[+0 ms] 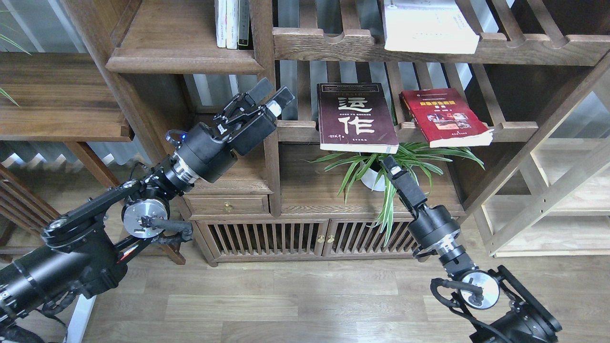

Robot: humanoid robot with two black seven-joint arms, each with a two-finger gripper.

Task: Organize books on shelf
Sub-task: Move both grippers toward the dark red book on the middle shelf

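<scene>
A dark maroon book (357, 116) with big white characters lies flat on a slatted rack, its lower edge hanging over the front rail. A red book (445, 116) lies tilted on the same rack to its right. A thick white book (429, 24) lies on the slatted rack above. The walnut shelf (183, 59) with a rounded lip is at the upper left. My left gripper (271, 97) is open and empty, below the shelf and left of the maroon book. My right gripper (388, 164) points up just under the maroon book's lower edge; its fingers cannot be told apart.
Three thin books (232, 24) stand upright at the shelf's right end against a post. A potted spider plant (381, 174) sits under the rack, beside my right gripper. A low cabinet (286, 238) with slatted doors stands below. A pale wood frame (548, 200) is at right.
</scene>
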